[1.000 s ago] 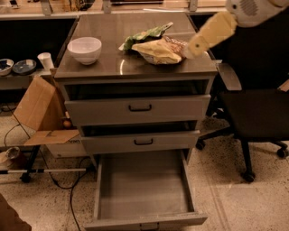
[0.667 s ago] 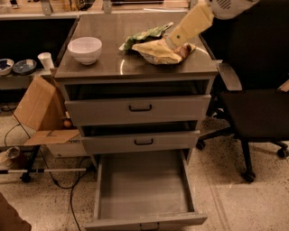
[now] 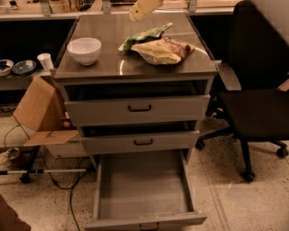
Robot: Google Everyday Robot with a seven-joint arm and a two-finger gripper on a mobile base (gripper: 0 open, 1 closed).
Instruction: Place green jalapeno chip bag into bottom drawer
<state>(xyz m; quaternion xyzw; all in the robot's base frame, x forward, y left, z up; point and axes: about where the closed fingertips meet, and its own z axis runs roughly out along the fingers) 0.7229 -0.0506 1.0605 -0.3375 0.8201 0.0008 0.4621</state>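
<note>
The green jalapeno chip bag point(image 3: 146, 36) lies crinkled on the cabinet top, partly tucked behind a larger tan-yellow chip bag point(image 3: 163, 50). My gripper point(image 3: 138, 12) hangs at the top edge of the view, above and just behind the green bag, and only its pale lower end shows. It is not touching either bag. The bottom drawer point(image 3: 142, 191) is pulled fully out below, and its flat grey inside holds nothing.
A white bowl point(image 3: 84, 49) stands on the cabinet top at the left. The two upper drawers point(image 3: 139, 108) are slightly ajar. A black office chair point(image 3: 253, 106) stands close on the right. An open cardboard box point(image 3: 38, 113) and cables lie on the floor to the left.
The arm has swung from the right side leftward and farther back, so the gripper now sits over the rear of the cabinet top. The bags and drawers have not moved.
</note>
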